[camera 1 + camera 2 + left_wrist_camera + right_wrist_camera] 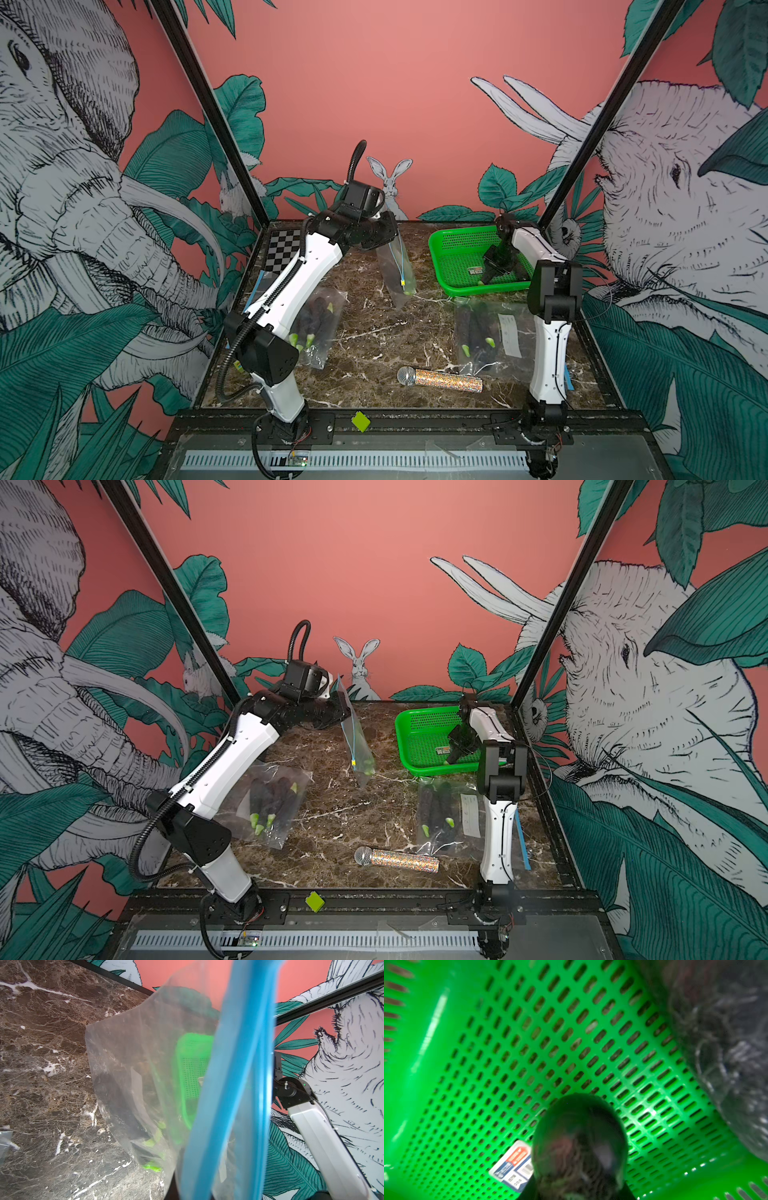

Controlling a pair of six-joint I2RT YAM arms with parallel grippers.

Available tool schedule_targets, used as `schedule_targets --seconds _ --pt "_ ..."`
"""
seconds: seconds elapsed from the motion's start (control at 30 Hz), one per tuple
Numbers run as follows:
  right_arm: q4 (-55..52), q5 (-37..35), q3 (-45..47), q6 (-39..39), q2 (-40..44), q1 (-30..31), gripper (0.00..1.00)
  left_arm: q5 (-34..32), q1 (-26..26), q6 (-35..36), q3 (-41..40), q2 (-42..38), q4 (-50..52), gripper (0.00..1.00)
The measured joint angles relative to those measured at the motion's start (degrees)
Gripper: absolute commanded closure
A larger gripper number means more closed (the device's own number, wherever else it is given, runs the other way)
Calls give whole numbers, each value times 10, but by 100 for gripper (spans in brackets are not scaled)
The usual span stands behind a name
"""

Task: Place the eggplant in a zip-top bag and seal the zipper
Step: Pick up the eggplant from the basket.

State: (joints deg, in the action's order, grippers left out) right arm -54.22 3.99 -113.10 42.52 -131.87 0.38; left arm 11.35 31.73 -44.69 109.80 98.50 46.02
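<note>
Two worries: the eggplant (579, 1147) slips from the right tool (492, 272), grip unclear, or misses the narrow zip-top bag (359, 750) pinched in the left tool (337, 706).

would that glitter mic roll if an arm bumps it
Probably: the microphone lies on its side on the smooth marble table, and its body looks round. Its slightly wider mesh head would likely make it curve, not roll straight.
</note>
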Motion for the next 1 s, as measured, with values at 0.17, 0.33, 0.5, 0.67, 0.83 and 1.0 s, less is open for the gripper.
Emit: schedule_targets --seconds 0.17,0.33,0.5,0.67,0.83,1.0 --pt "54 0 45 -23 94 4 80 -9 0 3 0 0 7 100" --pt "112 2 52 -60 223 22 81 -25 0 6 27 3 34 100" --pt "179 18 84 -86 356 81 84 -49 4 10 73 7 63 100" --pt "277 33 162 -80 458 188 86 -70 17 9 100 12 86 100" --pt "372 24 221 -68 482 284 86 -94 30 8 149 37 123 100" --pt "455 10 263 -56 482 329 87 -113 35 0 151 43 150 100"
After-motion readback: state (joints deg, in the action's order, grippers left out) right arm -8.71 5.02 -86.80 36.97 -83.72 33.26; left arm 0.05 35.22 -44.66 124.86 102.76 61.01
